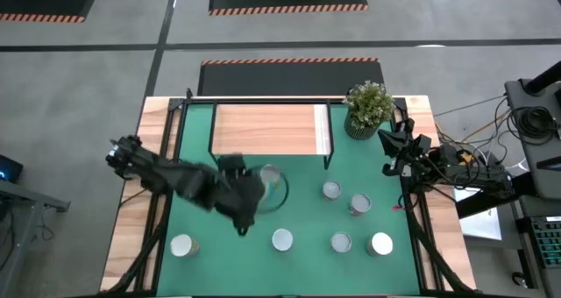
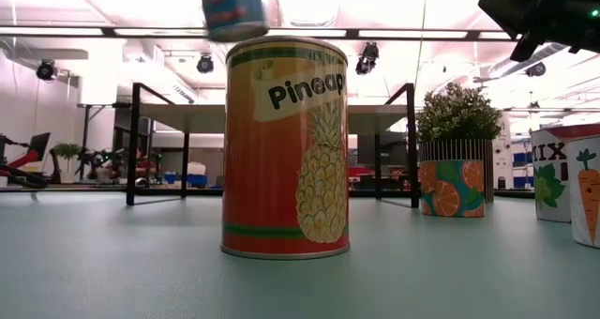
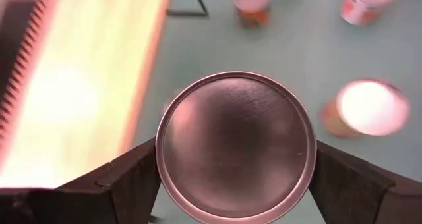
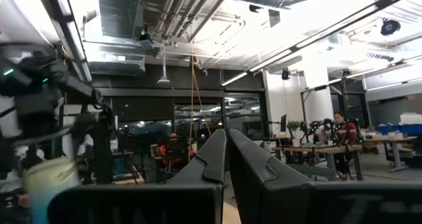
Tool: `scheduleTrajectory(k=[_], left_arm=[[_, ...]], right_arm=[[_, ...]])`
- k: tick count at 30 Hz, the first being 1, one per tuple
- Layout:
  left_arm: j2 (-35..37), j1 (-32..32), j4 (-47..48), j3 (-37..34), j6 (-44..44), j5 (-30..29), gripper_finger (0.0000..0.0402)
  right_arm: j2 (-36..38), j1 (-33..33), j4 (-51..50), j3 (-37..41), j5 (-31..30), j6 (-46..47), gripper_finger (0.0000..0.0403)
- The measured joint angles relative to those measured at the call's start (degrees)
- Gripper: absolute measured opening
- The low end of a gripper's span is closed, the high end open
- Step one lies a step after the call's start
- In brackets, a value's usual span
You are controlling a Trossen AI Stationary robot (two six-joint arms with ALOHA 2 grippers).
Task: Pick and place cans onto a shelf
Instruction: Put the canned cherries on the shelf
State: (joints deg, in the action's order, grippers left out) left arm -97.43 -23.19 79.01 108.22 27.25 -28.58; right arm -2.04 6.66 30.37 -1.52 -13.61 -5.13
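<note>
My left gripper (image 1: 259, 191) is shut on a can (image 3: 236, 145) with a silvery round top, held above the green mat in front of the light-wood shelf (image 1: 267, 128). In the low view only the can's blue-labelled lower part (image 2: 232, 7) shows, high over the mat. Several more cans stand upright on the mat (image 1: 331, 190) (image 1: 281, 239) (image 1: 181, 244). The pineapple can (image 2: 286, 150) stands close to the low camera. My right gripper (image 4: 227, 159) is shut and empty at the table's right edge (image 1: 396, 149). My left gripper pinches the can between its two fingers, one on each opposite side of the wall just below the top rim (image 3: 160, 165). The fingers (image 3: 128, 181) come from above and point down. The can stays upright and hangs clear of the mat.
A potted green plant (image 1: 368, 109) stands at the shelf's right end. The shelf's black legs (image 2: 134, 141) rise from the mat's far part. More cans stand at the right in the low view (image 2: 562, 183). The shelf board shows beside the held can in the left wrist view (image 3: 86, 85).
</note>
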Motion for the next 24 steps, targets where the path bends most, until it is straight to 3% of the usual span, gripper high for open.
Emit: scheduleTrajectory(k=[5, 10, 18, 24], left_arm=[[0.0, 9.2, 3.7, 6.2, -12.6, 0.4, 0.031], [0.0, 19.5, 6.0, 7.5, -22.4, 4.9, 0.0309], [0.2, 36.4, 6.0, 4.4, -22.8, 15.2, 0.0309], [0.6, 43.1, 5.8, 2.1, -26.5, 18.1, 0.0311]], right_arm=[[0.0, 0.0, 0.0, 0.0, 0.0, 0.8, 0.0009], [0.0, 0.0, 0.0, 0.0, 0.1, 1.8, 0.0009], [0.0, 0.0, 0.0, 0.0, 0.1, 2.1, 0.0009], [0.0, 0.0, -0.1, 0.0, 0.1, 2.1, 0.0009]])
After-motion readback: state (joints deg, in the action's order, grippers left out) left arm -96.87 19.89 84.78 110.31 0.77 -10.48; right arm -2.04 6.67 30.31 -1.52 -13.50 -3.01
